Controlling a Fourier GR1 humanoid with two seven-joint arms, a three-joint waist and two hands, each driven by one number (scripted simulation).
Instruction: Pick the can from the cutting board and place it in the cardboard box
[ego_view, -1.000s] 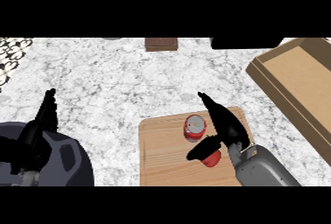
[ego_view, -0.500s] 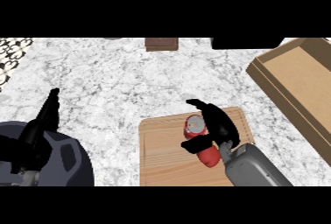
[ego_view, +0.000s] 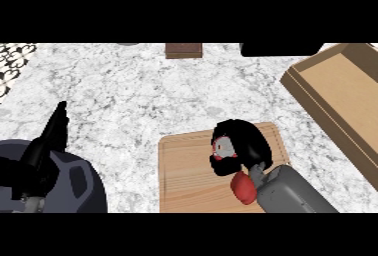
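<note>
Now my right hand (ego_view: 240, 142) curls around the can (ego_view: 224, 148) on the board (ego_view: 184, 175); my left hand (ego_view: 48, 140) rests open at the table's (ego_view: 133, 90) left edge.

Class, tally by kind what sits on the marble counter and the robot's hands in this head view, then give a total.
Can: 1
Cutting board: 1
Cardboard box: 1
Small brown block: 1
Hands: 2, left hand and right hand
Red fruit or vegetable: 1
Black object: 1
Grey round object: 1
Dark blue-grey object: 1
Total: 10

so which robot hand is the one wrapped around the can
The right robot hand, over the cutting board, with fingers curled round the red can. The left robot hand rests open with straight fingers at the view's left, holding nothing.
</note>
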